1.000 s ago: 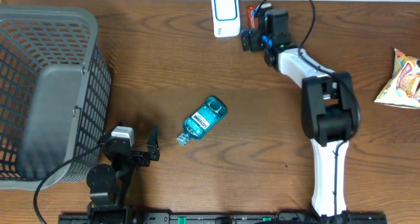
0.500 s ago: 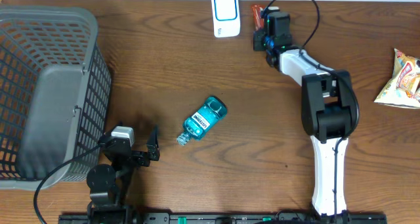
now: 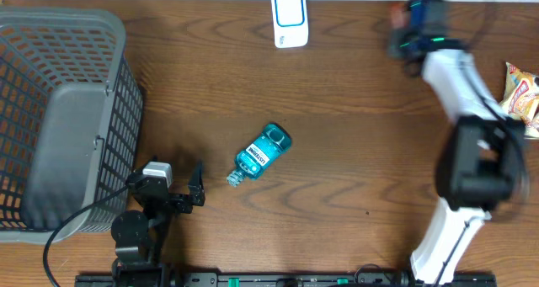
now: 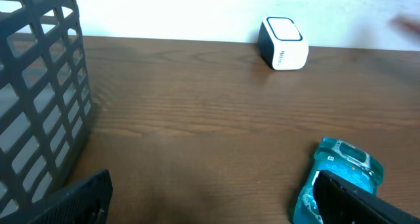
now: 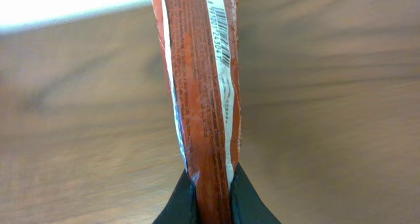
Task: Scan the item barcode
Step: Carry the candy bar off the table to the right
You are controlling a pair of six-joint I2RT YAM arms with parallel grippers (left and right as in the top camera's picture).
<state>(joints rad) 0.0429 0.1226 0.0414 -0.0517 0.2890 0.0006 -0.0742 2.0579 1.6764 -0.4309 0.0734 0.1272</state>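
Two arms. Grey basket (image 3: 50, 110) far left. Left gripper (image 4: 220, 207) wide open, empty, near blue bottle (image 3: 261, 152). White scanner (image 3: 289, 18) at far edge. Right gripper (image 5: 210, 194) clamped tight on red packet (image 5: 200, 86), right of scanner; barcode (image 5: 220, 27) showing. Snack bag (image 3: 522, 98) far right.

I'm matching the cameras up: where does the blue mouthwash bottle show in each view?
Overhead: blue mouthwash bottle, lying at table centre.
Left wrist: lower right, partly behind a jaw.
Right wrist: not in it; jaws hold an orange packet.
Shared landmark: white scanner, overhead and left wrist.
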